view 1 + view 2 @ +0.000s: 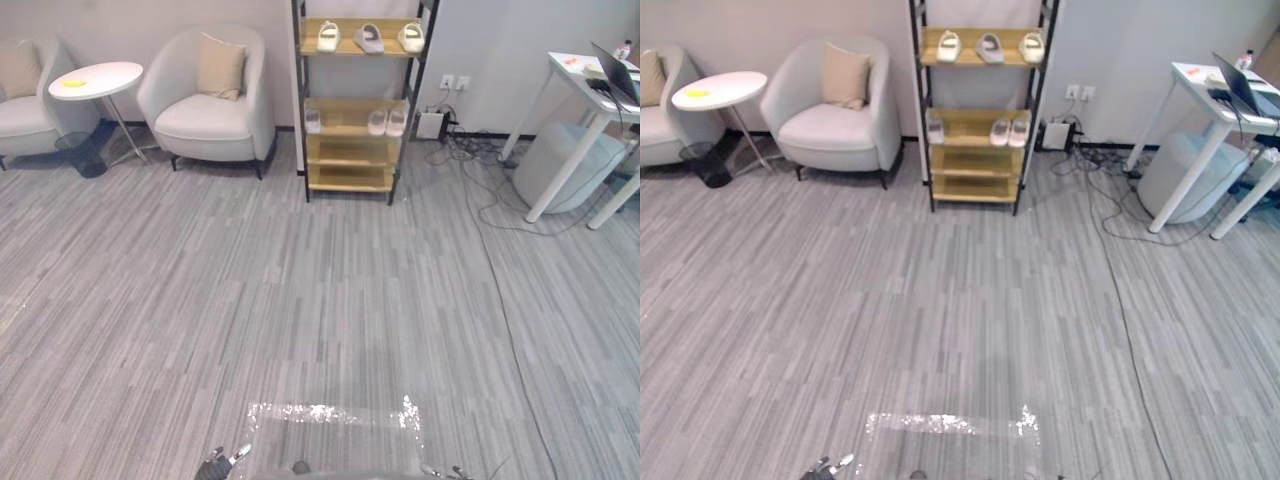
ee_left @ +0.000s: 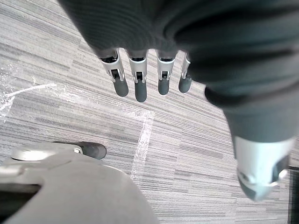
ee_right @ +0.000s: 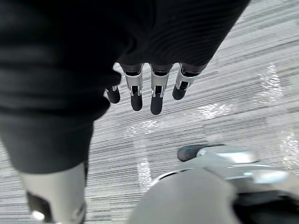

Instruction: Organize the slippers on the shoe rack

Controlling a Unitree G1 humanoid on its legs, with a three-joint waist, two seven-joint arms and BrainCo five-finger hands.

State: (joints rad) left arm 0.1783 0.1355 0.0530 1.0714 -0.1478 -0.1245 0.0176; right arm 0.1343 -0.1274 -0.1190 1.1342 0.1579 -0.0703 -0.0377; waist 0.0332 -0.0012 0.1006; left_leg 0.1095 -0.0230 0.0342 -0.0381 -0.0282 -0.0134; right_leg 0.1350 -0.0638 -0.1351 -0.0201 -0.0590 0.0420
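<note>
The shoe rack point(image 1: 355, 105) stands at the top centre of the head views. Three slippers point(image 1: 369, 38) lie side by side on its top shelf point(image 1: 345, 49). Three more lie on the second shelf point(image 1: 345, 133), one at the left end and two together at the right. The left hand point(image 2: 140, 81) and right hand point(image 3: 156, 91) hang above the floor point(image 1: 300, 300), fingers point(image 2: 120, 84) straight and relaxed, holding nothing. An armchair point(image 1: 210, 100) stands left of the rack.
</note>
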